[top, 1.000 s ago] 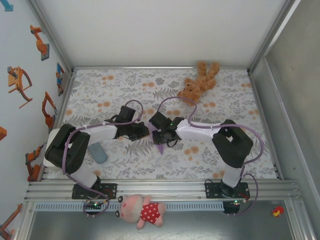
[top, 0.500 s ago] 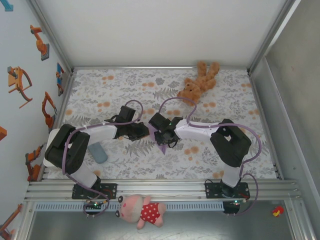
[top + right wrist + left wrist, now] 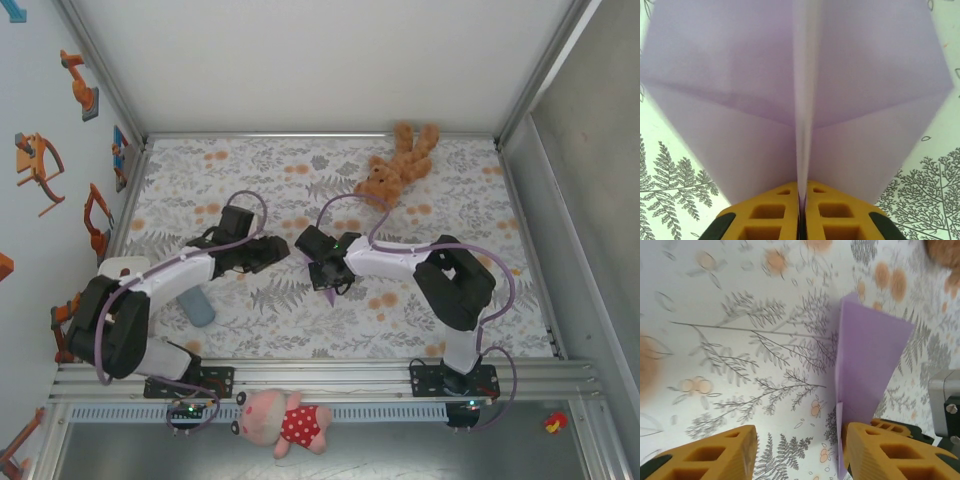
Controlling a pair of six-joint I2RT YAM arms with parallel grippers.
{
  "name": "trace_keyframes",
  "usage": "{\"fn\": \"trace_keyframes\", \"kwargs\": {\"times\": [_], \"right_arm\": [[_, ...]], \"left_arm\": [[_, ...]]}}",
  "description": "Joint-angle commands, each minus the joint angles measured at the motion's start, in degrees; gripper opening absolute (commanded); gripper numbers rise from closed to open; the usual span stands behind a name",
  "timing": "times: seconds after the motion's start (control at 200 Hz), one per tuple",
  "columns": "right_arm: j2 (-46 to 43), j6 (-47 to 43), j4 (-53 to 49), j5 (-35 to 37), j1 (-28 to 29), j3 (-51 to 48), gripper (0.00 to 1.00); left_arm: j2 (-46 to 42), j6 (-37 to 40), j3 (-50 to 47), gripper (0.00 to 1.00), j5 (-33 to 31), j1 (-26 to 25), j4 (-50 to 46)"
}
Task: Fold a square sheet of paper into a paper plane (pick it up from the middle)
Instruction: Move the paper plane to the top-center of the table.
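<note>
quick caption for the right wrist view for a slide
Lilac paper plane pinched along its centre crease by the shut right hand, wings spread to either side over the fern-print table cover.

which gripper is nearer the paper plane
Right. The right gripper is shut on the paper plane at its centre fold; the left gripper stands open just beside it, not gripping it.

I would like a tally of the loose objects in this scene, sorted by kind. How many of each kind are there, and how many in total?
Soft toys: 2 (brown teddy bear, pink pig)
Paper: 1 (lilac paper plane)
Pads: 1 (grey-blue pad)
Unidentified: 2 (small red-and-yellow object, too small to tell what it is; white box-like object at the table's left edge)
Total: 6
</note>
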Motion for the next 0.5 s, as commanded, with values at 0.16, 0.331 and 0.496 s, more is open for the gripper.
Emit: {"fn": "trace_keyframes", "kwargs": {"times": [0.16,0.331,0.496], "right_arm": [[1.32,-2.01,-3.10,5.03,-2.15,7.92,0.03],[5.83,-4.62,-3.31,3.13,-6.84,15.52,0.01],[11.87,-6.43,-3.44,0.03,-10.78,23.06,0.01]], "left_arm": [[-10.75,0.60,-3.83,0.80,-11.12,4.01,-11.58],[-15.34,0.98,-4.93,0.90,-15.43,4.73,-15.87],[-17.52,0.89,-6.11,0.96,-16.30,5.11,-17.51]]}}
